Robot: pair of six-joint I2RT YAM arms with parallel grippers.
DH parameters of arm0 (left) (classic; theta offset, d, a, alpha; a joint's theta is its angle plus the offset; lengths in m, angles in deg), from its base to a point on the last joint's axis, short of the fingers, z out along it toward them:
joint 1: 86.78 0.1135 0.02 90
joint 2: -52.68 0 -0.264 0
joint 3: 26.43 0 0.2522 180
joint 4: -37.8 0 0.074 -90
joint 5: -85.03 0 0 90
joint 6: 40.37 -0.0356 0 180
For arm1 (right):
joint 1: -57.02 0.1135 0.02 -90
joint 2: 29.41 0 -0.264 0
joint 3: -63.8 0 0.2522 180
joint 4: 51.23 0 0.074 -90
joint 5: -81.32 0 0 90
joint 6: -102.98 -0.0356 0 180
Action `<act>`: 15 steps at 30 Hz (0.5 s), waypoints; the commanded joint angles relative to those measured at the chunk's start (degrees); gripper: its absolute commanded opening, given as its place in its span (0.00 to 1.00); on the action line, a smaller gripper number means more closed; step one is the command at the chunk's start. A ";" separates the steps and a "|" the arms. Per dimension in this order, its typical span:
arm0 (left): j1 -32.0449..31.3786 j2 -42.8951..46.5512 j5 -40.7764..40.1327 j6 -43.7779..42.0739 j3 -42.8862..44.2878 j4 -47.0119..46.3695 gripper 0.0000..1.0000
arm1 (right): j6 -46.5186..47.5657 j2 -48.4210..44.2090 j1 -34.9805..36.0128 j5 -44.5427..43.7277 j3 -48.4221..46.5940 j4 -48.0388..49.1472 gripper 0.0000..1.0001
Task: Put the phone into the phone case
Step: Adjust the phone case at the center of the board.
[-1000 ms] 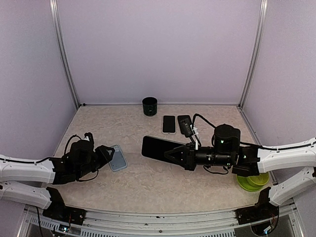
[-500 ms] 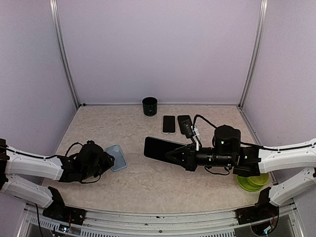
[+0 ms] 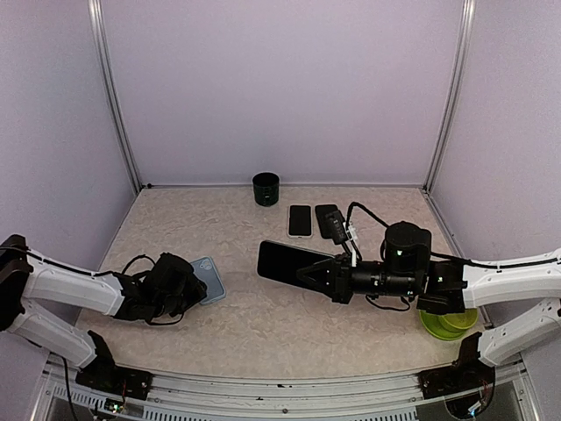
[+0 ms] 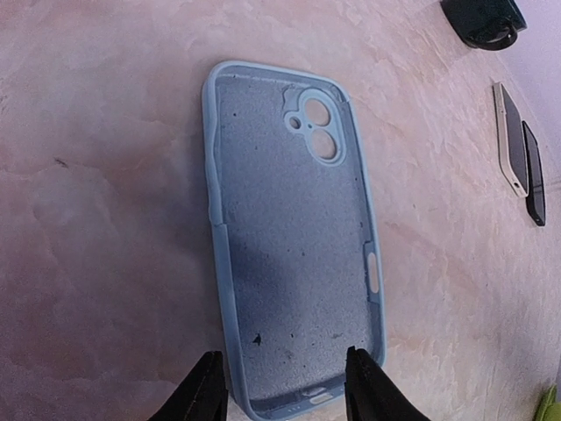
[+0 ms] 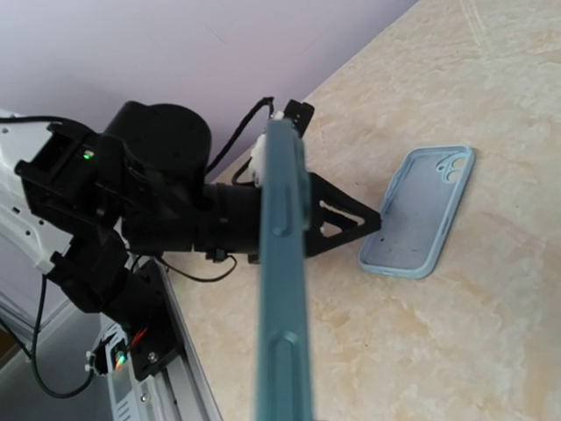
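Left gripper (image 4: 282, 390) is spread, tips flanking the near end of the pale blue soft phone case (image 4: 294, 237), which lies hollow side up on the beige marbled table (image 3: 245, 324); contact, can't tell. Right gripper (image 3: 317, 274) is pinched on the big dark-screened phone (image 3: 285, 261), held over mid-table, well apart from the case. At the back stand a dark green cup (image 3: 266, 189) and two small flat handsets (image 3: 300, 220); lime-green bowls (image 3: 449, 323) sit by the right arm. The left wrist view best shows the case's twin lens holes and specks. The right wrist view shows the phone edge-on, with a bluish rim.

No readable text, brand or number anywhere in shot; the phone case (image 4: 294, 254) shows a plain speckled inner face; the phone (image 3: 287, 262) screen is dark; the spare phones (image 3: 300, 220) at the back are too small to read.
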 commanded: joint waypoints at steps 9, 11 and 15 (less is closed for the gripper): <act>-2.68 -5.66 1.67 0.57 2.60 -3.68 0.46 | 1.10 -1.01 -0.58 -0.50 -0.46 1.81 0.00; -3.48 -6.98 2.14 0.27 3.70 -4.46 0.46 | 1.18 -1.08 -0.66 -0.48 -0.64 1.70 0.00; -4.87 -10.85 3.43 -0.75 6.08 -6.69 0.45 | 1.29 -1.26 -0.76 -0.52 -1.00 1.28 0.00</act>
